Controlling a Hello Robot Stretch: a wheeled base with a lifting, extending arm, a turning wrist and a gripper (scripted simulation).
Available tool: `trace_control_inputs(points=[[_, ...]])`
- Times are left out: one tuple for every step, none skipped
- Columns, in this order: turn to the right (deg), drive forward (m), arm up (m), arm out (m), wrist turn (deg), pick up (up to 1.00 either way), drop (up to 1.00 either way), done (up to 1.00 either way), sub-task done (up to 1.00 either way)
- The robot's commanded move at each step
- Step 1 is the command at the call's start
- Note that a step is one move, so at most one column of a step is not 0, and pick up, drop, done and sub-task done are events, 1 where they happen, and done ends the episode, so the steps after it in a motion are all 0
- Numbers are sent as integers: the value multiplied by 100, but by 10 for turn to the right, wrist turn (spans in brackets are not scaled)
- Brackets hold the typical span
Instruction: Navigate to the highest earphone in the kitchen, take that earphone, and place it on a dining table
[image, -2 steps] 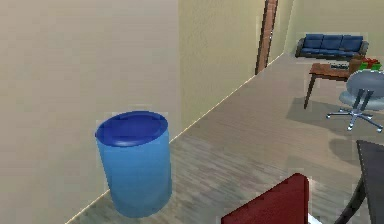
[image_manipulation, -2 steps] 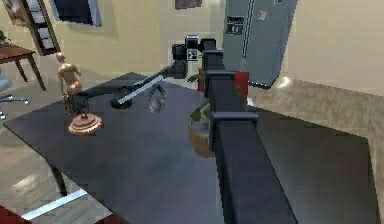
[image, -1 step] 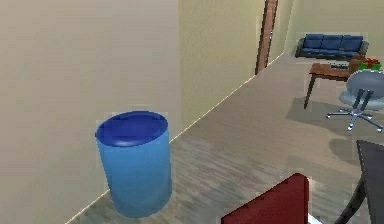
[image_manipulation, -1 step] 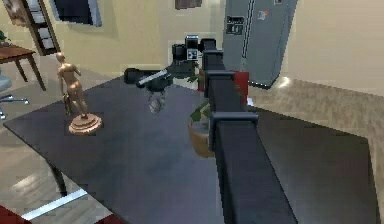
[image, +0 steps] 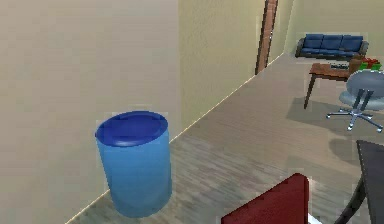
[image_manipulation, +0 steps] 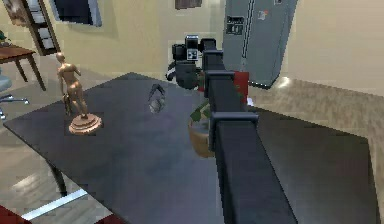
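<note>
A small grey curved object (image_manipulation: 157, 98) is lying on the dark table (image_manipulation: 110, 150), near its far edge; whether it is the earphone cannot be told. Up and to its right the gripper (image_manipulation: 183, 68) is showing at the end of the arm (image_manipulation: 240, 165), which is reaching across the tabletop. How its fingers are set cannot be told, nor whether it is holding anything. A small brown pot with green in it (image_manipulation: 203, 128) is standing at the arm's left side. A wooden figurine (image_manipulation: 78, 95) is standing towards the table's left end. A grey fridge (image_manipulation: 255, 40) is standing beyond the table. In the forward view, a blue bin (image: 132, 163) is standing beside the wall.
</note>
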Motion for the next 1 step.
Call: trace_control_inputs(points=[[0, 0, -32, 0, 0, 0, 0, 0, 0]])
